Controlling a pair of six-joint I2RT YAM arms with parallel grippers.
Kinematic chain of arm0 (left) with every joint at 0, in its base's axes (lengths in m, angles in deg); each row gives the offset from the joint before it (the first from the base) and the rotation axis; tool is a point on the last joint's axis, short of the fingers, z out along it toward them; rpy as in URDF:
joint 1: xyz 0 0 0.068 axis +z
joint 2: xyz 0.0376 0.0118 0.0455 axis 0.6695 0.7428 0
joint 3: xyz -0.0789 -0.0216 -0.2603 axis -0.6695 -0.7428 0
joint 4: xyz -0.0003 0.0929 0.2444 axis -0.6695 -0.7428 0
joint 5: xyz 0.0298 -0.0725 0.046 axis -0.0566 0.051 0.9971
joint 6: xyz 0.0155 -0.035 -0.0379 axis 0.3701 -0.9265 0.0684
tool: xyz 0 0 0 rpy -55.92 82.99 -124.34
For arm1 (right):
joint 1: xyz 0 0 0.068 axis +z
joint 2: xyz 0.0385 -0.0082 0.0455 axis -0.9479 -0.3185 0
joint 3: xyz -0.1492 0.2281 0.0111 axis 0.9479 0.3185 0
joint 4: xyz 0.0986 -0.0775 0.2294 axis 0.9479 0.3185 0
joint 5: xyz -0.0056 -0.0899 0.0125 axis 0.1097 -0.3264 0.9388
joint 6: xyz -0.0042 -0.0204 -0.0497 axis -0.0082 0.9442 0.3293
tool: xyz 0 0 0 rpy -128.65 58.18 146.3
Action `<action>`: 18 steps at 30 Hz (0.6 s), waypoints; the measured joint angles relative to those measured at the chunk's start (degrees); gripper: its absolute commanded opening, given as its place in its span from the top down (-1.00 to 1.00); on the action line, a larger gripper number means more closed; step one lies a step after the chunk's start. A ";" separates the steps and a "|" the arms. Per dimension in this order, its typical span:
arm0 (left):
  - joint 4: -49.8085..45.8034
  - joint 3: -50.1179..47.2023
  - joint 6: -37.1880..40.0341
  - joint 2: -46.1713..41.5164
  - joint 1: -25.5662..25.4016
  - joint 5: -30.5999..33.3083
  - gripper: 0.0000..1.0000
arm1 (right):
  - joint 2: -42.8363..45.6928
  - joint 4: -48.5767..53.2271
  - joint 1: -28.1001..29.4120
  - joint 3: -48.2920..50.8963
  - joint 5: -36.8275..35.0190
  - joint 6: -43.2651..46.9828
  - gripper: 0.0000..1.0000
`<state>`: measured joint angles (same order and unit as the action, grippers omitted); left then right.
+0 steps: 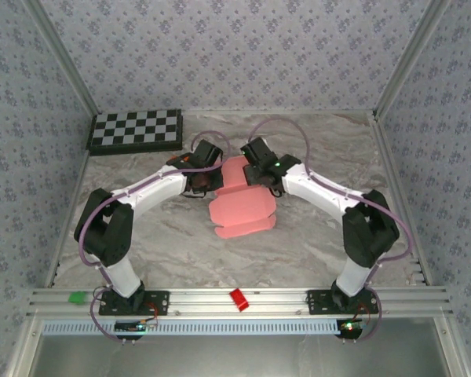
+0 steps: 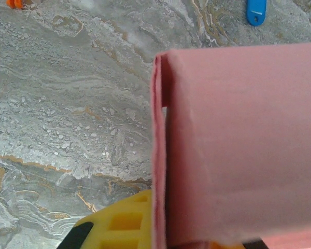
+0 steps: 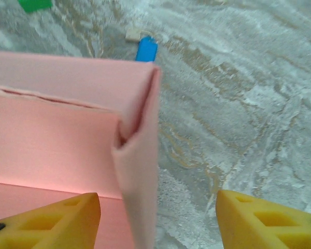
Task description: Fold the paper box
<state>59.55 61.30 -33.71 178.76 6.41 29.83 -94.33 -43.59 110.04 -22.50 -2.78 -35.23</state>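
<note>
paper box point(image 1: 243, 206) — light, floppy card (creases easily); left tool point(image 1: 208, 181) clenched on it, right tool point(image 3: 158, 207) released — pinch the wall standing inside it.

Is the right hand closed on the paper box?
No, the yellow fingers of the right hand stand wide apart, with a corner of the paper box loose between them.
</note>
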 measured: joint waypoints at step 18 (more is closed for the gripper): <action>6.36 -4.04 -28.46 -2.21 1.22 -2.93 1.00 | 21.40 -3.39 -11.39 13.46 15.34 -6.47 -0.26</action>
<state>65.91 57.26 -62.17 176.56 7.64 26.90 -72.94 -46.98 98.65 -9.04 12.57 -41.70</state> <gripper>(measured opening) 0.073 0.632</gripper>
